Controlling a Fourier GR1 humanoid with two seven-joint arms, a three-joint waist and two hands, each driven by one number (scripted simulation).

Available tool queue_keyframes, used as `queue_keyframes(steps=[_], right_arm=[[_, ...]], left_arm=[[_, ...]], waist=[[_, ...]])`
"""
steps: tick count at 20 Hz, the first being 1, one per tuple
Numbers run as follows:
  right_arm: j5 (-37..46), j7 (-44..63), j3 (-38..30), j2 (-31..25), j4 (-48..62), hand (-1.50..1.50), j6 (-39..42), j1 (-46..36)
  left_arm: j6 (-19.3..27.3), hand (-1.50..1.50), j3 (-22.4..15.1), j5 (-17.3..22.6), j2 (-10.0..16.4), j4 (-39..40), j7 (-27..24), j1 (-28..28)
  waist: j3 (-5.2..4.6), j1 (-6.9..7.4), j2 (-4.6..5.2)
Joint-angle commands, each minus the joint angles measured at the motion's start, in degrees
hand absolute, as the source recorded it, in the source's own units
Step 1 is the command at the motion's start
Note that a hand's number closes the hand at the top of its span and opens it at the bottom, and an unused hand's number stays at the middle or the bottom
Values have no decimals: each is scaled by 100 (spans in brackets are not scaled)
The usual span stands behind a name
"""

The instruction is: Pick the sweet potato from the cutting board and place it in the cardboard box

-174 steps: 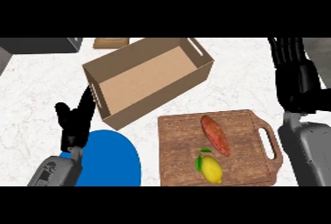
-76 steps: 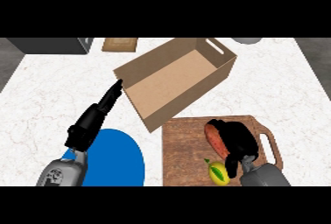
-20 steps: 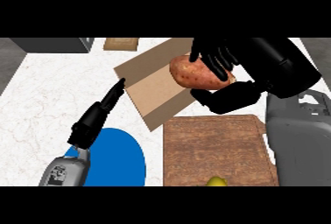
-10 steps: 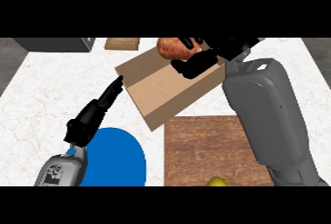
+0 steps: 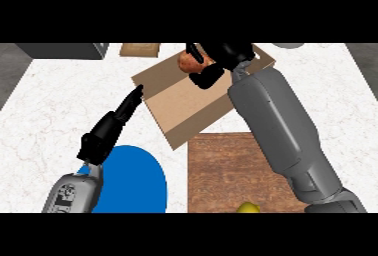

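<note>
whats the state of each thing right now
sweet potato: held in right hand, above the cardboard box's far end
cardboard box: open top
cutting board: flat, yellow fruit at its near edge
blue plate: flat on the counter
left hand: open, fingers straight, beside the box

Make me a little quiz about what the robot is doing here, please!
1. True or false: the sweet potato lies on the cutting board.
2. What colour is the plate beside the cutting board? A red, B blue, C green.
3. Which hand holds the sweet potato at the far end of the cardboard box?

Key
1. False: it is held up, off the board.
2. B.
3. The right hand, curled round it.
</note>
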Motion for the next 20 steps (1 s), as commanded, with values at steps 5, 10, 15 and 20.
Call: queue_keyframes(steps=[5,10,15,20], right_arm=[[-754,62,-240,199,1821,-150,-309,-351],[-1174,-792,-518,201,2498,-150,-714,-369],[-2151,-1258,-1731,178,2347,-150,-951,-426],[-3210,-1303,-2665,-252,2376,-150,-239,-661]], left_arm=[[-88,0,2,31,45,-240,301,-164],[37,0,-49,-17,-121,-159,363,-192],[-105,0,29,82,6,-196,314,-184],[-74,0,77,95,21,-172,30,190]], waist=[[3,107,17],[5,104,27],[11,108,50],[8,60,23]])
